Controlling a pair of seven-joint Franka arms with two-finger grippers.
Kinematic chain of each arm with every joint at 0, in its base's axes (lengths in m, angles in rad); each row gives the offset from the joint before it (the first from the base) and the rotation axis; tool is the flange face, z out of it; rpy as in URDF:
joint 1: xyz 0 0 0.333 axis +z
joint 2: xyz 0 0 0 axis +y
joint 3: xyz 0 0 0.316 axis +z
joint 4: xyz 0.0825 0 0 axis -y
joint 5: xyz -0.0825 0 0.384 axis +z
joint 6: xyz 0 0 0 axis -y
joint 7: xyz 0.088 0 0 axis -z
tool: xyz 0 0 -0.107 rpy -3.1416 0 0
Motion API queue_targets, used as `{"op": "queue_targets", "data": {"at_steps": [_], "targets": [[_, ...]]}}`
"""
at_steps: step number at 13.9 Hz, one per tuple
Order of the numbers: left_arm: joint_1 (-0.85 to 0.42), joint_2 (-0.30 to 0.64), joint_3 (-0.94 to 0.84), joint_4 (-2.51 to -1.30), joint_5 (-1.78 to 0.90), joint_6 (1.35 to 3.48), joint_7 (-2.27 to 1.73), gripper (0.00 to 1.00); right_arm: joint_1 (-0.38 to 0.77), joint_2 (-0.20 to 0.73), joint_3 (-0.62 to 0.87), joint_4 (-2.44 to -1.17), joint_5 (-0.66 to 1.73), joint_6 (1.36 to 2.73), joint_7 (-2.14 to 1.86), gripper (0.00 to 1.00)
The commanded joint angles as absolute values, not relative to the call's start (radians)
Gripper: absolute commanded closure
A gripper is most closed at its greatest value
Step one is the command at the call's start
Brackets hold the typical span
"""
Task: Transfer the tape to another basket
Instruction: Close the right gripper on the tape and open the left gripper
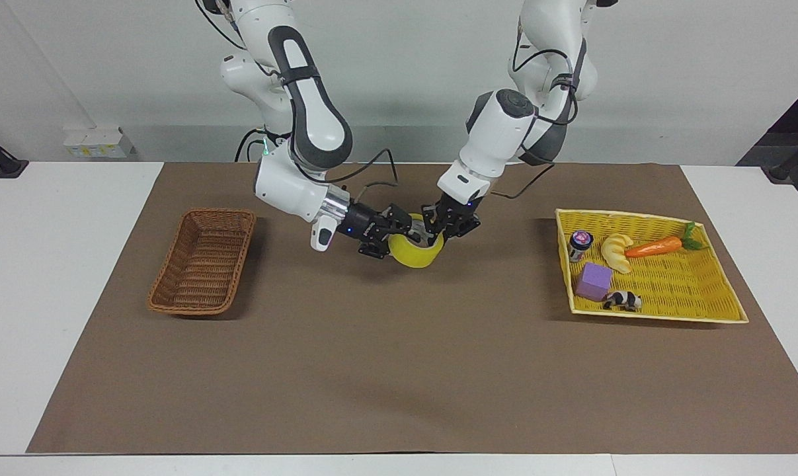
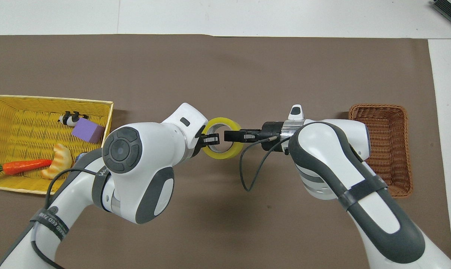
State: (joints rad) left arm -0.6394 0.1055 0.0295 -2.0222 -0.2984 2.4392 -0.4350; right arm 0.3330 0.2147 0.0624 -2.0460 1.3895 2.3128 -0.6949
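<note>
The yellow tape [image 1: 416,255] hangs in the air over the middle of the brown mat, between the two baskets. My left gripper [image 1: 440,233] is shut on the rim of the roll at the left arm's end. My right gripper [image 1: 394,237] is at the other rim, open, with one finger inside the ring and one outside the wall. In the overhead view the tape [image 2: 229,153] sits between the left gripper [image 2: 212,140] and the right gripper [image 2: 231,135]. The brown wicker basket [image 1: 174,264] stands empty toward the right arm's end of the table [image 2: 388,149].
A flat yellow basket [image 1: 676,284] toward the left arm's end holds a carrot toy [image 1: 653,246], a croissant toy [image 1: 615,252], a purple block [image 1: 594,280], a small jar [image 1: 579,243] and a black-and-white animal figure [image 1: 622,301].
</note>
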Motion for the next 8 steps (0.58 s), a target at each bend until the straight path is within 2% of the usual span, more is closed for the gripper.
{"op": "queue_targets", "data": {"at_steps": [1,3,6,7,8], "targets": [[-0.661,0.072,0.049,-2.056,-0.313,2.450,-0.443,0.76,0.321,0.212,0.063,-2.051,1.373,2.292,-0.750,1.00],[-0.658,0.072,0.051,-2.054,-0.314,2.447,-0.443,0.65,0.321,0.212,0.063,-2.051,1.348,2.292,-0.750,1.00],[-0.653,0.077,0.051,-2.045,-0.313,2.442,-0.439,0.04,0.321,0.212,0.063,-2.052,1.342,2.292,-0.750,1.00],[-0.652,0.080,0.052,-2.043,-0.313,2.442,-0.434,0.00,0.321,0.212,0.063,-2.056,1.341,2.292,-0.750,1.00],[-0.650,0.083,0.054,-2.040,-0.313,2.442,-0.431,0.00,0.321,0.209,0.063,-2.068,1.341,2.293,-0.750,1.00]]}}
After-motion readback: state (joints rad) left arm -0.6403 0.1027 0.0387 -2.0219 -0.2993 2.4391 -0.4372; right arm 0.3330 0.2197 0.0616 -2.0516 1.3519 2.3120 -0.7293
